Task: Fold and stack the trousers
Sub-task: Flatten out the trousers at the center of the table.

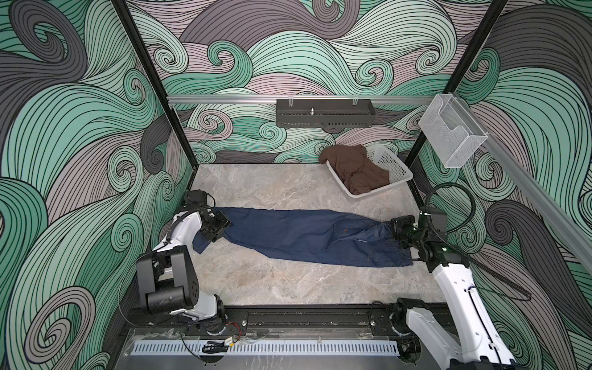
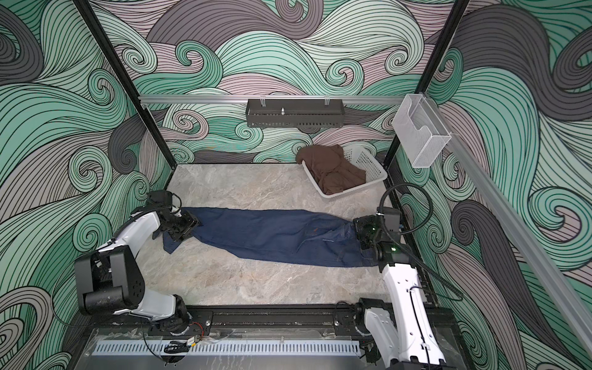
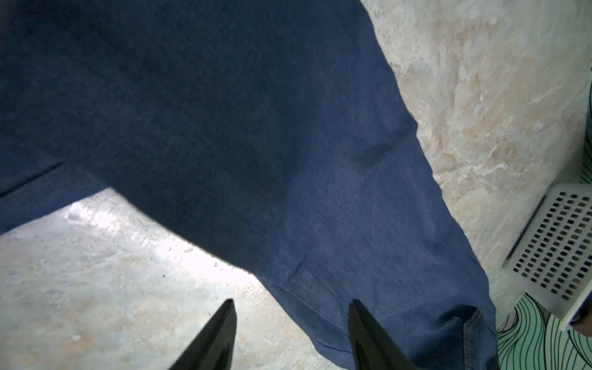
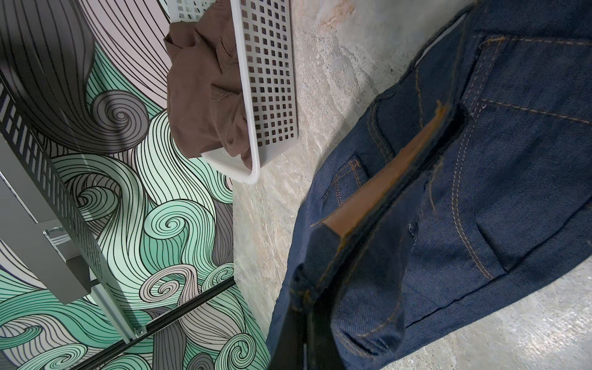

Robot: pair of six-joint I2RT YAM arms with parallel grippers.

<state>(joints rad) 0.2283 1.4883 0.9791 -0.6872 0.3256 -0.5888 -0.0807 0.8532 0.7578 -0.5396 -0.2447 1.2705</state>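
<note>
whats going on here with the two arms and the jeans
Two robot arms are working on the trousers, dark blue jeans stretched long across the table. The right gripper is shut on the waistband end. The left gripper is at the leg cuffs, jaws open astride the cloth edge, not gripping. No crosswise fold yet. A brown garment sits in the white basket at the far corner.

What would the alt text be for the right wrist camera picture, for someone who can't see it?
The right gripper pinches the waistband of dark blue jeans, its brown patch facing the camera, over a grey marbled table. Beyond sits a white perforated basket holding a brown garment, before a green swirl-patterned wall.
</note>
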